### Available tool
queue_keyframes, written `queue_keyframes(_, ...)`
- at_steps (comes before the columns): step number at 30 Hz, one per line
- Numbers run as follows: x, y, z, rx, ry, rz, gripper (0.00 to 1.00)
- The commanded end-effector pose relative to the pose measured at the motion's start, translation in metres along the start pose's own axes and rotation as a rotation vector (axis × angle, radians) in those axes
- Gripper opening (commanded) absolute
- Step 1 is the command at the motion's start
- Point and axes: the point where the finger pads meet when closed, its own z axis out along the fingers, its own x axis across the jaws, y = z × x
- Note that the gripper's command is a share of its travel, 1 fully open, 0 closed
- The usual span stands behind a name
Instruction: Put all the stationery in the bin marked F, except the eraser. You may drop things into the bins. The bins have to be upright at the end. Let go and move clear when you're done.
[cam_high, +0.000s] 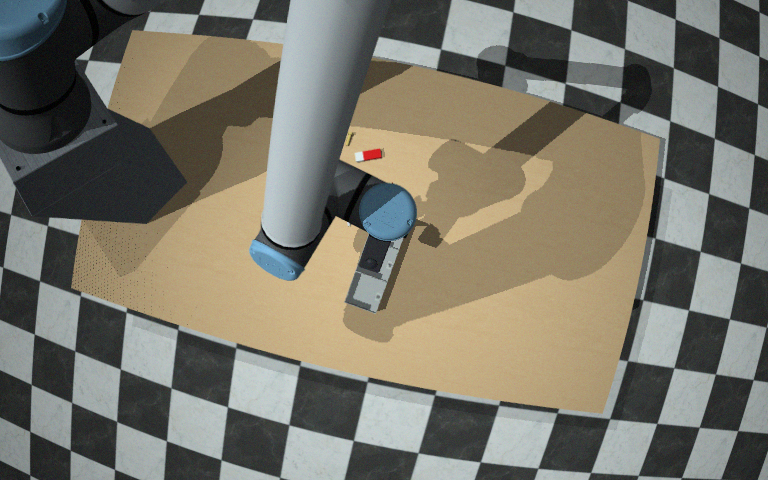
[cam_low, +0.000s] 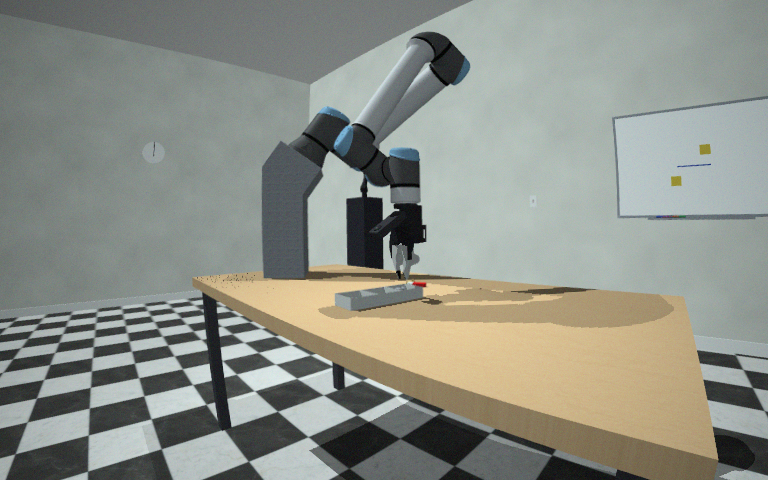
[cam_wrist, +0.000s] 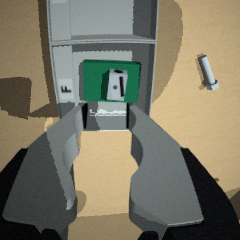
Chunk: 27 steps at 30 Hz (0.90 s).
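Observation:
Bin F (cam_wrist: 63, 55) is the near compartment of an upright grey tray with several compartments. In it lies a green block (cam_wrist: 92, 85), with a small grey metal sharpener (cam_wrist: 116, 90) on top of it. My gripper (cam_wrist: 106, 104) (cam_low: 402, 276) is open partway, with nothing between its fingertips, above the near end of bin F. A red and white eraser (cam_high: 369, 154) (cam_low: 419, 284) lies on the table behind the tray. A small yellowish thin object (cam_high: 350, 137) lies beside it, partly hidden by the arm and too small to name.
A grey bolt (cam_wrist: 207, 71) lies on the table beside the tray. The grey tray (cam_high: 383, 288) (cam_low: 353, 303) extends toward the table's front edge, its back end hidden under the wrist in the top view. The arm's base stands at the table's left end.

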Motion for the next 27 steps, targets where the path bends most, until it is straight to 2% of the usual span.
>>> queue_keyframes(1,0.001,0.0003,0.0001,-0.001,0.001,0.0,0.18)
queue_keyframes(27,0.0062,0.0012,0.0005,-0.001,0.004,0.001,0.18)
